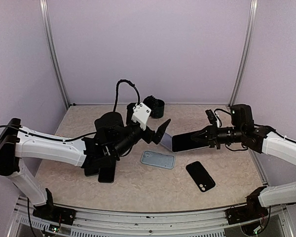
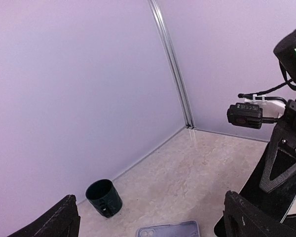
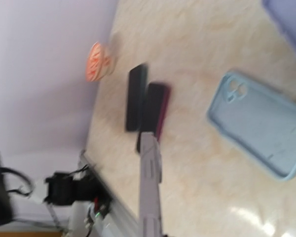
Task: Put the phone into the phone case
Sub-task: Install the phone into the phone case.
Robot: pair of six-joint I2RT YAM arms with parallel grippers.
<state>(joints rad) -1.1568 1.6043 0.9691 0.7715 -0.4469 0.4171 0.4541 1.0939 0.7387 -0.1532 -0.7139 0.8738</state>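
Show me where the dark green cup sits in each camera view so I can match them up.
Top external: dark green cup, back centre, behind the left arm.
Left wrist: cup at lower left.
Right wrist: not in it.
Shared landmark: right rear corner post, in the top and left wrist views.

The left gripper (image 1: 161,132) holds its jaws spread wide, and the way straight ahead of them is open, with the phone (image 1: 183,142) pinched in the right gripper (image 1: 207,135) lower and off to the right, its free end just beside their tips. Below the gap between the two pairs of jaws the light blue phone case (image 1: 158,159) lies flat on the table (image 1: 138,190) with bare top around it, a black phone (image 1: 201,176) near it on the right jaws' side. Beyond the left jaws a dark cup (image 1: 156,106) stands by the back wall, and dark phones (image 1: 106,173) lie under the left arm.
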